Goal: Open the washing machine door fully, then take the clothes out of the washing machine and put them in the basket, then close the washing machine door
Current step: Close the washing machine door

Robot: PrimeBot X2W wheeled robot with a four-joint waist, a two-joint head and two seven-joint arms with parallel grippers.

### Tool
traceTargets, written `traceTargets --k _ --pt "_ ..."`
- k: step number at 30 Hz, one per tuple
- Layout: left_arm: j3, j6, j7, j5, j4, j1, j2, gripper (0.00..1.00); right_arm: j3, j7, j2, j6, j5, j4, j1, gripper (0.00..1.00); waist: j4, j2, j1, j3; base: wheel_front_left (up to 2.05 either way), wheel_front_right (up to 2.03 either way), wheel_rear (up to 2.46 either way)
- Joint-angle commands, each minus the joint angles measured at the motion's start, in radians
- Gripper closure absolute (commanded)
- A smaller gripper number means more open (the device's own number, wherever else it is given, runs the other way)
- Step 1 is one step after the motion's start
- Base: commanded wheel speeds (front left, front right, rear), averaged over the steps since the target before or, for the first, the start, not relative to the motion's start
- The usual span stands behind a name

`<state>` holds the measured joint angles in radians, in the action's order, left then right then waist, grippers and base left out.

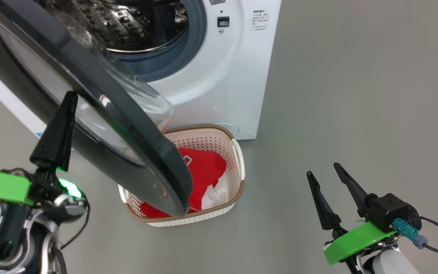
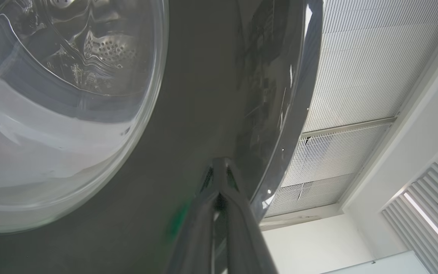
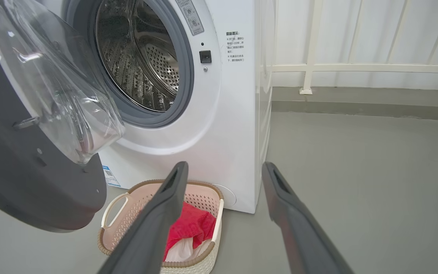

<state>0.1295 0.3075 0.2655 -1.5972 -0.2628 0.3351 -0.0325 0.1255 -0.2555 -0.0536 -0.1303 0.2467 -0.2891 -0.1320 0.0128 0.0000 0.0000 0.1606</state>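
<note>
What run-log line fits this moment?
Red fabric clothes in cream perforated basket | round glossy black-rimmed door part open | left gripper shut, at door | right gripper open, empty

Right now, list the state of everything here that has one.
Door: partly open.
Drum: looks empty.
Basket: on floor, under door's edge.
Clothes: in basket.
Left gripper: shut, tips against door.
Right gripper: open, empty.

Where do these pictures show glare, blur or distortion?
Head view: bright reflections streak the washing machine door. Left wrist view: the door's glass bowl warps the drum behind it, and the left gripper is blurred. Right wrist view: the right gripper looks soft.
</note>
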Motion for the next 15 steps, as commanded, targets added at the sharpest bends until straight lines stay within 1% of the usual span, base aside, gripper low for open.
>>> traceTargets --k 1,10,15 --pt "0.017 -0.012 -0.008 -0.008 -0.013 0.047 -0.018 1.00 0.025 -0.006 0.000 0.000 0.000 0.024 -0.036 0.00 -0.014 0.0000 0.0000 0.010 0.00 0.00 0.00" --pt "0.016 -0.009 -0.038 -0.008 0.012 0.108 -0.018 1.00 0.023 -0.006 0.000 0.000 0.003 0.030 -0.047 0.00 -0.051 0.0000 0.0000 0.045 0.00 0.00 0.00" --pt "0.008 -0.020 -0.050 -0.001 0.042 0.162 -0.018 1.00 0.018 -0.006 0.000 0.000 0.002 0.036 -0.056 0.00 -0.066 0.0000 0.0000 0.077 0.00 0.00 0.00"
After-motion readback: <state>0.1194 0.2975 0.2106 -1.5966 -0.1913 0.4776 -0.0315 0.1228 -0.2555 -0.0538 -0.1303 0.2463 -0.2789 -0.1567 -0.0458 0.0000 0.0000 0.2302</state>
